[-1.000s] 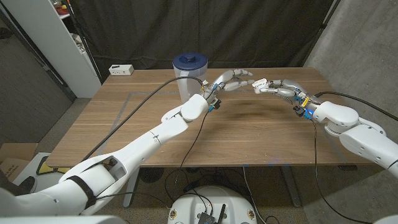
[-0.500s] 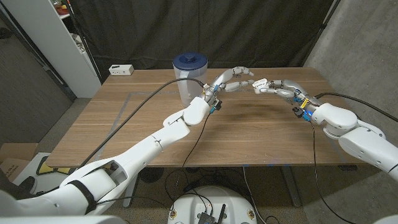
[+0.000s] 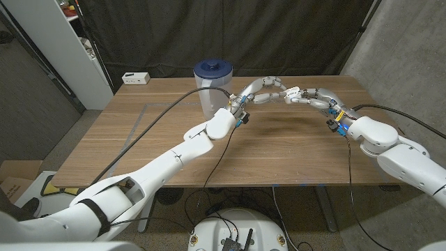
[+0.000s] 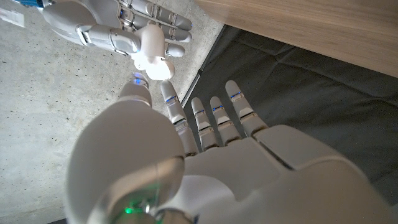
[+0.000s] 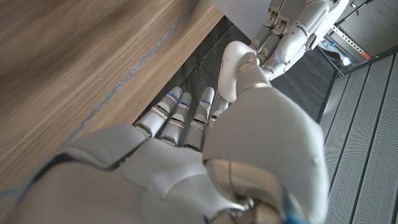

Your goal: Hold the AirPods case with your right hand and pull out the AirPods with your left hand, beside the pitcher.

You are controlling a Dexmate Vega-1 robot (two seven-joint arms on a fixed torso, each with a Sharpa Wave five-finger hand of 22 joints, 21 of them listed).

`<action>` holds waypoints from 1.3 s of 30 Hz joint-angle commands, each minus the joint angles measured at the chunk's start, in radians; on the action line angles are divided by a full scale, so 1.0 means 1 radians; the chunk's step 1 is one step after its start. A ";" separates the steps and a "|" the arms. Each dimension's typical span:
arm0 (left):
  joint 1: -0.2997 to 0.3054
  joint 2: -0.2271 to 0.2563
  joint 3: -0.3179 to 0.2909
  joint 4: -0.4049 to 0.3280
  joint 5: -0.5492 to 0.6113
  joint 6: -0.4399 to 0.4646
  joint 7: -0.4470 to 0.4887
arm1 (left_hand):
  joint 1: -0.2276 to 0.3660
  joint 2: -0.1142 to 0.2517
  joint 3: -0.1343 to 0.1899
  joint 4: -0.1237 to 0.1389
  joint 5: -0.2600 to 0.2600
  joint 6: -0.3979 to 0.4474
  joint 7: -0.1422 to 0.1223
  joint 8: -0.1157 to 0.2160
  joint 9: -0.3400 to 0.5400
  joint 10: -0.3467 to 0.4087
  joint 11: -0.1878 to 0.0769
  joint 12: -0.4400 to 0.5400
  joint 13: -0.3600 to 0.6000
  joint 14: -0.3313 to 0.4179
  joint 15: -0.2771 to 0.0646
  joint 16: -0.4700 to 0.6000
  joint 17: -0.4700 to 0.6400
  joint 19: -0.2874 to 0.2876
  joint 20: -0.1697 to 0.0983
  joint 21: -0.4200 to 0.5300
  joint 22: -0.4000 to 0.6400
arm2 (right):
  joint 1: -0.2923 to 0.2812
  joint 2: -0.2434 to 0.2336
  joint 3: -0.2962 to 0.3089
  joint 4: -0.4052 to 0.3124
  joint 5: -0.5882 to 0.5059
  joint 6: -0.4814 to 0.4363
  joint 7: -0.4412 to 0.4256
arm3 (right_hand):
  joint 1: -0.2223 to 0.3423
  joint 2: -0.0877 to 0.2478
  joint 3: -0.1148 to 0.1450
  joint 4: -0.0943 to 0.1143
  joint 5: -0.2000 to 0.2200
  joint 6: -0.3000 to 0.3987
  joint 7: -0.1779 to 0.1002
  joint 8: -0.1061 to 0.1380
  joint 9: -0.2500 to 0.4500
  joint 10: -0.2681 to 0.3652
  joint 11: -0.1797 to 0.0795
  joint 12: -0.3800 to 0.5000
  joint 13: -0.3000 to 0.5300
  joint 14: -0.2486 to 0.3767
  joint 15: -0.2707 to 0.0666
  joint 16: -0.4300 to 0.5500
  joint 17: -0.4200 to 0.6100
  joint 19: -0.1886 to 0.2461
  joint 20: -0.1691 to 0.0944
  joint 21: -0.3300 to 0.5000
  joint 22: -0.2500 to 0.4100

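Observation:
My right hand (image 3: 311, 96) is raised above the table (image 3: 293, 150), right of the pitcher, and grips the small white AirPods case (image 3: 291, 92) in its fingertips. In the left wrist view the case (image 4: 154, 55) sticks out of the right hand (image 4: 106, 25). My left hand (image 3: 259, 89) reaches in from the pitcher's side with its fingers stretched out and apart. Its fingertips come right up to the case, and its thumb (image 4: 138, 87) ends just short of it. I see nothing held in the left hand. The clear pitcher (image 3: 212, 85) with a blue lid stands behind the left wrist.
A small white box (image 3: 136, 77) lies at the table's back left corner. A white shelf unit (image 3: 70, 49) stands off the left side and a dark curtain hangs behind. A black cable (image 3: 174, 104) loops over the table along the left arm.
My left hand has barely moved, only closing its fingers a little next to the case in the right hand. The right hand has barely moved.

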 commanded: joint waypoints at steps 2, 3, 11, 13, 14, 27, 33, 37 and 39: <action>-0.021 -0.007 0.011 0.025 0.013 0.003 -0.012 | 0.006 -0.002 -0.004 -0.004 0.008 0.023 -0.003 0.008 -0.001 0.007 -0.012 0.002 0.004 -0.002 -0.043 -0.001 0.003 -0.002 -0.006 -0.005 0.002 | 0.008 0.018 -0.005 -0.005 -0.009 0.011 -0.005 | -0.003 0.011 0.013 0.007 0.006 0.040 0.000 0.008 0.120 0.010 0.002 -0.002 0.003 0.011 -0.096 0.008 0.002 0.003 0.004 0.004 0.002; -0.023 -0.007 0.012 0.026 0.017 0.004 -0.012 | 0.007 -0.001 -0.004 -0.004 0.008 0.025 -0.006 0.009 -0.002 0.007 -0.013 0.002 0.005 -0.001 -0.044 0.000 0.004 -0.002 -0.006 -0.005 0.002 | 0.008 0.018 -0.005 -0.005 -0.009 0.013 -0.003 | -0.002 0.011 0.013 0.007 0.006 0.041 0.001 0.008 0.119 0.010 0.003 -0.002 0.003 0.011 -0.096 0.008 0.002 0.004 0.005 0.004 0.002; -0.028 -0.009 0.020 0.031 0.030 0.006 -0.008 | 0.011 0.003 -0.005 -0.007 0.012 0.058 -0.019 0.013 -0.010 0.008 -0.016 0.002 0.006 0.002 -0.049 0.002 0.007 0.001 -0.008 -0.005 0.003 | 0.008 0.022 -0.005 -0.005 -0.015 0.024 0.000 | -0.002 0.011 0.014 0.006 0.006 0.040 0.002 0.006 0.121 0.015 0.004 -0.001 0.004 0.014 -0.097 0.011 0.002 0.004 0.004 0.004 0.002; -0.028 -0.010 0.022 0.029 0.035 0.008 -0.005 | 0.014 0.005 -0.005 -0.009 0.013 0.082 -0.019 0.019 -0.014 0.011 -0.014 0.003 0.006 0.007 -0.052 0.004 0.009 0.003 -0.007 -0.005 0.004 | 0.006 0.023 -0.003 -0.006 -0.012 0.027 0.001 | -0.003 0.011 0.014 0.006 0.007 0.041 0.003 0.006 0.121 0.015 0.004 -0.002 0.005 0.015 -0.097 0.011 0.003 0.004 0.004 0.004 0.002; -0.028 -0.010 0.023 0.028 0.036 0.008 -0.004 | 0.018 0.007 -0.004 -0.011 0.014 0.092 -0.022 0.021 -0.016 0.014 -0.018 0.003 0.006 0.011 -0.054 0.006 0.009 0.004 -0.009 -0.005 0.004 | 0.005 0.023 -0.003 -0.006 -0.012 0.027 0.001 | -0.002 0.011 0.014 0.006 0.007 0.040 0.003 0.006 0.122 0.015 0.003 -0.002 0.005 0.014 -0.098 0.011 0.003 0.004 0.004 0.004 0.002; -0.020 -0.004 0.018 0.022 0.033 -0.017 0.005 | -0.016 0.005 -0.033 0.001 0.012 -0.082 -0.060 -0.080 -0.044 -0.006 -0.003 -0.010 0.008 0.001 -0.048 0.004 0.020 0.005 -0.016 -0.009 0.006 | -0.007 0.018 0.007 -0.014 -0.004 0.014 -0.002 | -0.003 0.010 0.015 0.005 0.007 0.042 0.002 0.004 0.122 0.014 0.004 -0.004 0.007 0.014 -0.096 0.012 0.004 0.005 0.005 0.004 0.002; -0.006 0.000 0.005 0.019 0.026 -0.056 0.024 | -0.024 0.004 -0.041 0.003 0.012 -0.165 -0.090 -0.115 -0.054 -0.006 -0.003 -0.011 0.009 0.001 -0.048 0.003 0.021 0.008 -0.015 -0.010 0.006 | 0.000 0.019 0.001 -0.013 -0.006 0.007 0.000 | -0.004 0.010 0.015 0.006 0.007 0.043 0.003 0.003 0.122 0.013 0.005 -0.005 0.008 0.014 -0.096 0.013 0.004 0.004 0.003 0.003 0.002; 0.005 0.001 -0.006 0.012 0.024 -0.074 0.039 | -0.014 0.015 -0.035 -0.001 0.015 -0.151 -0.093 -0.108 -0.057 -0.001 -0.002 -0.010 0.010 0.009 -0.046 0.006 0.022 0.009 -0.011 -0.010 0.007 | 0.007 0.020 -0.005 -0.014 -0.006 0.002 0.003 | -0.004 0.011 0.015 0.006 0.007 0.042 0.003 0.003 0.123 0.015 0.006 -0.005 0.009 0.014 -0.095 0.013 0.004 0.004 0.003 0.003 0.002; 0.010 0.001 -0.011 0.009 0.020 -0.079 0.041 | -0.005 0.020 -0.031 -0.006 0.017 -0.131 -0.094 -0.100 -0.059 0.005 -0.007 -0.008 0.011 0.017 -0.049 0.008 0.021 0.011 -0.010 -0.010 0.007 | 0.009 0.021 -0.007 -0.015 -0.007 0.000 0.002 | -0.005 0.011 0.015 0.006 0.007 0.042 0.002 0.003 0.124 0.015 0.005 -0.005 0.009 0.013 -0.095 0.013 0.005 0.004 0.002 0.003 0.002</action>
